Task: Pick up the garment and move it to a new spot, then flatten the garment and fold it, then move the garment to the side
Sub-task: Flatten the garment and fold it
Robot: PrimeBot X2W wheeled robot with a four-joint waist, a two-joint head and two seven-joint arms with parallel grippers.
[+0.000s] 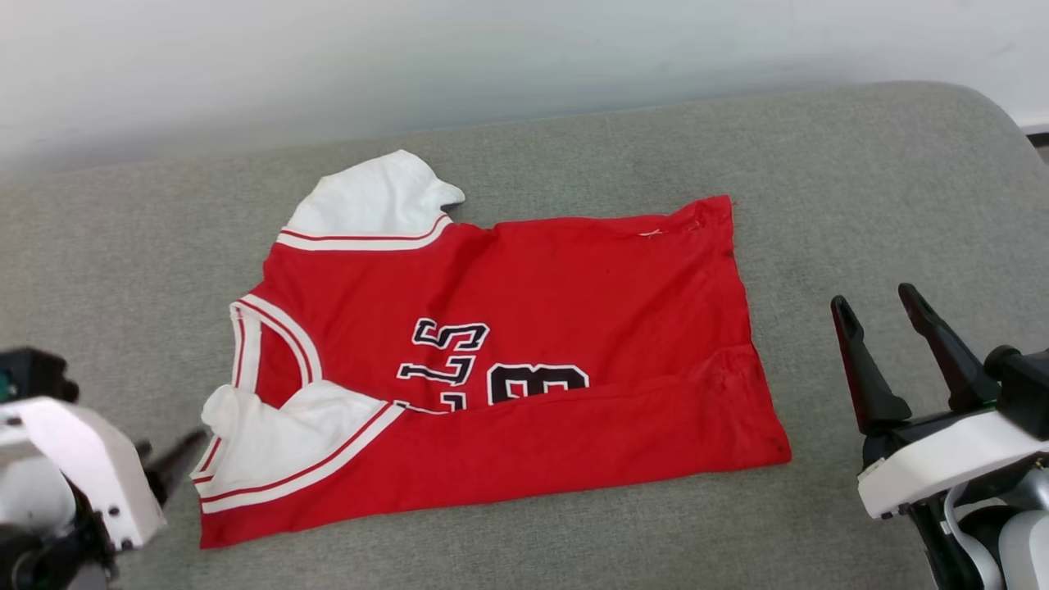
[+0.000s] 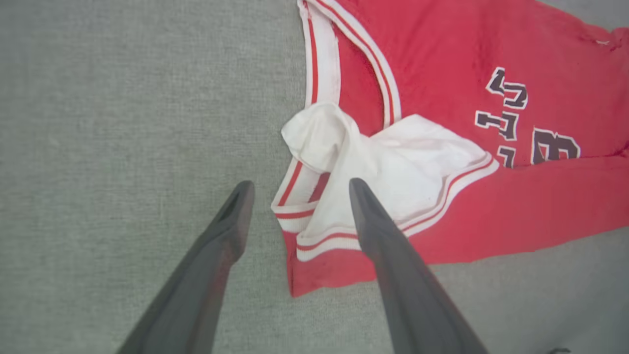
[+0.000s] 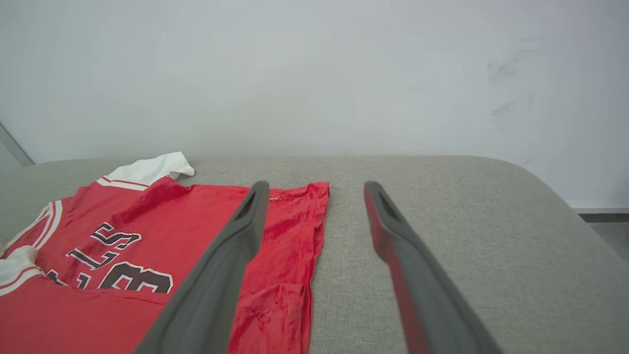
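The garment (image 1: pixel 533 287), a red jersey with white sleeves and black lettering, lies spread on a grey cushion. Its near long edge is folded up over the lower half of the letters and the number. One white sleeve sticks out at the far left, and the other is crumpled on top near the collar. My left gripper (image 1: pixel 174 447) is open just off the collar end; in the left wrist view the open left gripper (image 2: pixel 300 186) straddles the striped sleeve hem of the garment (image 2: pixel 442 49). My right gripper (image 1: pixel 877 301) stands open beside the hem end, holding nothing. The right wrist view shows the right gripper (image 3: pixel 317 187) to the right of that edge of the garment (image 3: pixel 147 211).
The grey upholstered cushion (image 1: pixel 860 180) runs across the head view and rounds off at the far right corner. A pale wall (image 1: pixel 492 57) rises right behind it. Bare fabric lies to the right of the jersey and along the front. A strip of floor (image 3: pixel 609 231) shows past the right end.
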